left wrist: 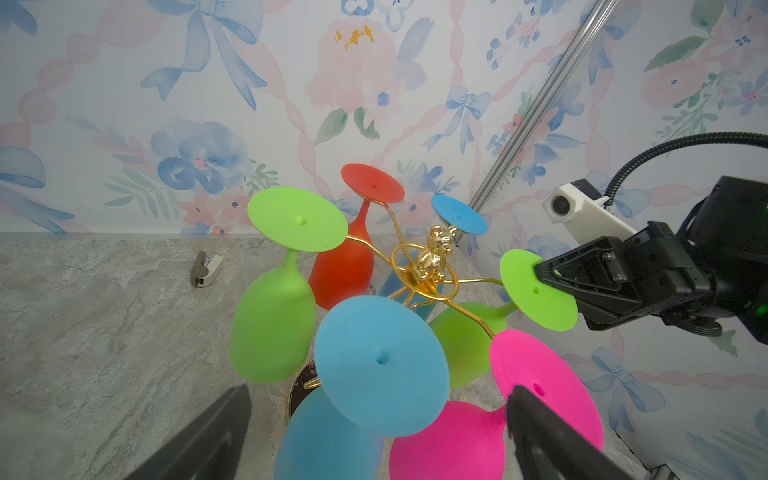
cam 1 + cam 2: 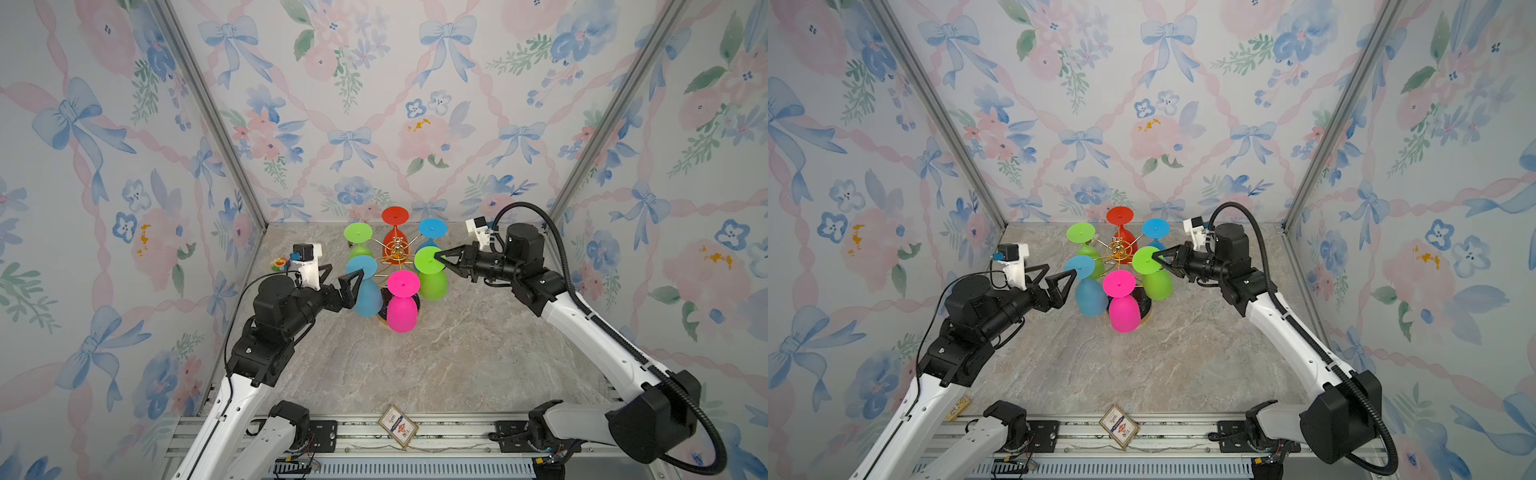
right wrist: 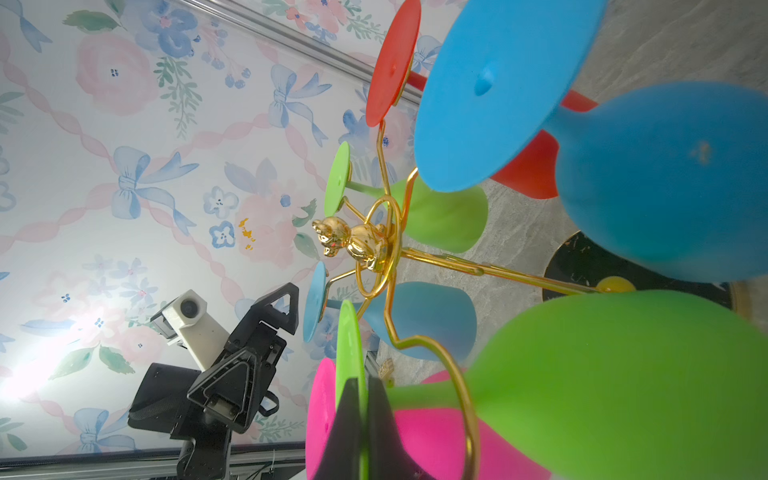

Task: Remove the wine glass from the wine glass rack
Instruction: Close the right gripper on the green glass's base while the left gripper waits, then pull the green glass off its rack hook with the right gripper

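Marbled grey surface [image 2: 457, 353] — gold wire wine glass rack [image 2: 397, 249] hangs lime-green matte wine glass [image 2: 432, 282] bowl-down; right gripper [image 2: 438, 258] clamps its flat foot, left gripper [image 2: 345, 272] wide, empty. Likely light, stiff, slippery — hold foot edge.

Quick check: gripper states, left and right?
Left gripper: open, holding nothing.
Right gripper: shut on the foot of the green wine glass on its side of the rack.

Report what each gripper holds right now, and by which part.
The right gripper pinches the green wine glass beside it by the edge of its flat foot. The left gripper is open and holds nothing.
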`<state>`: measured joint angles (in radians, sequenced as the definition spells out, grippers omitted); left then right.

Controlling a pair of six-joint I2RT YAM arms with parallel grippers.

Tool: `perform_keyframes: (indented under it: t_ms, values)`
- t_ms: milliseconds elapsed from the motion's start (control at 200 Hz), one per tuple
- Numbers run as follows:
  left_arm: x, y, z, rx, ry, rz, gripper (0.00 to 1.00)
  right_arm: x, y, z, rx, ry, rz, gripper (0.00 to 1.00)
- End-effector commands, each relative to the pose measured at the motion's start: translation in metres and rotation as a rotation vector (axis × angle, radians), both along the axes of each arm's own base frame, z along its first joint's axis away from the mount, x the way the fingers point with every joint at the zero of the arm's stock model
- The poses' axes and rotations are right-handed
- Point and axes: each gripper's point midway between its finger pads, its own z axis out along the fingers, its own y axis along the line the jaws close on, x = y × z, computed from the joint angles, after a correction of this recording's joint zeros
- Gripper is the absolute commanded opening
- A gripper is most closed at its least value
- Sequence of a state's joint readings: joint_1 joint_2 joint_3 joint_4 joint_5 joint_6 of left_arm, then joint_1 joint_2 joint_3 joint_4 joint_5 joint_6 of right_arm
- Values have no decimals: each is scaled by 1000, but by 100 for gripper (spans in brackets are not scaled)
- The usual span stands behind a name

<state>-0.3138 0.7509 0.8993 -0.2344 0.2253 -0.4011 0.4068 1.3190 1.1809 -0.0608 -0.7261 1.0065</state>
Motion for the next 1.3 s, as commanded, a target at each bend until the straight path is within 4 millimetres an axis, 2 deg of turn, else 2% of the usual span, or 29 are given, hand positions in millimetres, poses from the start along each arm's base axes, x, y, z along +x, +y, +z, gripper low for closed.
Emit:
perform_keyframes:
  t_ms: [0, 330, 760, 1040, 1295]
  values:
    - [-2, 1, -1, 14, -12, -8, 98, 8, 0, 23, 28, -77, -10, 0]
    - [-1, 1, -2, 16, -9, -6, 98, 16, -4, 21, 4, -113, -44, 0]
    - [2, 0, -8, 23, 6, -3, 98, -1, 22, 22, -80, -260, 67, 0]
    - [4, 0, -12, 25, 17, -3, 98, -2, 24, 22, -91, -265, 62, 0]
    - [5, -1, -14, 29, 23, -2, 98, 10, 18, 47, -51, -270, -28, 0]
